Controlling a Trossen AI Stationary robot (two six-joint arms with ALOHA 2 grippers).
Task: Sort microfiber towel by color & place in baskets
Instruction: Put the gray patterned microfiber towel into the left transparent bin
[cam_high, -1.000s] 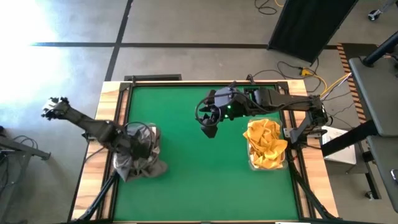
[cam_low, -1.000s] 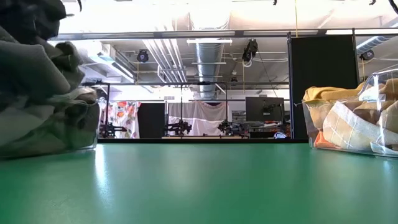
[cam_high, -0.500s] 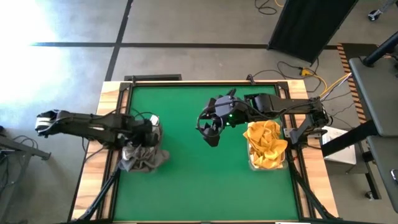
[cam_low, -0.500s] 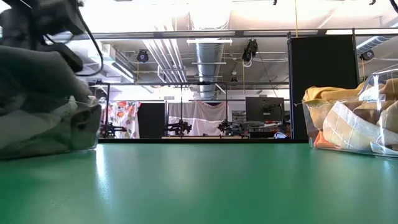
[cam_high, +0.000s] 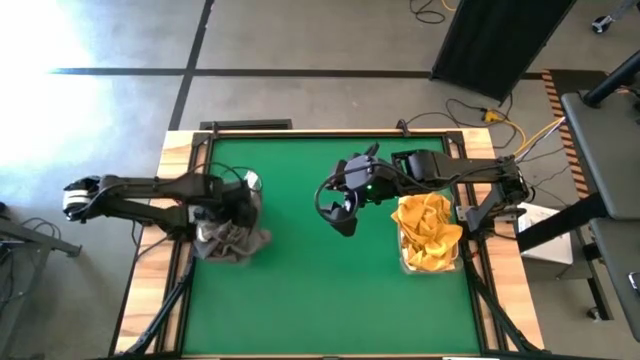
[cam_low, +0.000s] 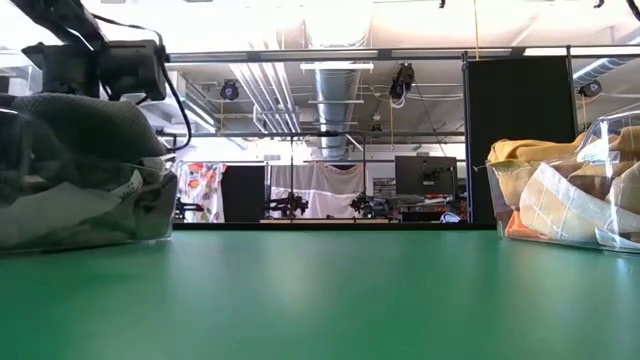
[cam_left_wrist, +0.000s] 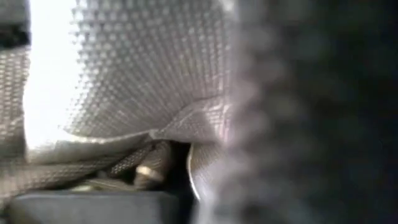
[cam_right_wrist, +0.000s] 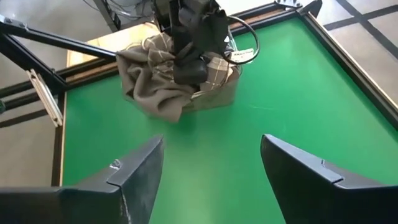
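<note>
Grey towels (cam_high: 228, 240) are heaped in the left see-through basket (cam_low: 150, 215), and one fold (cam_right_wrist: 155, 99) spills over its wall onto the mat. My left gripper (cam_high: 238, 200) is sunk into the top of that heap (cam_right_wrist: 189, 59) from above, and the left wrist view shows only grey cloth (cam_left_wrist: 137, 74). Orange-yellow towels (cam_high: 428, 228) fill the right basket (cam_low: 600, 215). My right gripper (cam_high: 340, 212) hangs open above the middle of the mat, between the baskets (cam_right_wrist: 212, 142).
Bare green mat (cam_high: 320, 290) stretches between the two baskets and toward the near edge. A wooden frame (cam_high: 180, 150) rims the table. A white tag (cam_right_wrist: 244, 55) is stuck on the rim of the left basket. Cables (cam_high: 520, 130) trail off the far right corner.
My left gripper has moved over the grey heap toward the far edge while its arm swung lower and more level. The grey towels, which bulged high and spilled toward the near edge, now sit lower and more compact in the basket.
</note>
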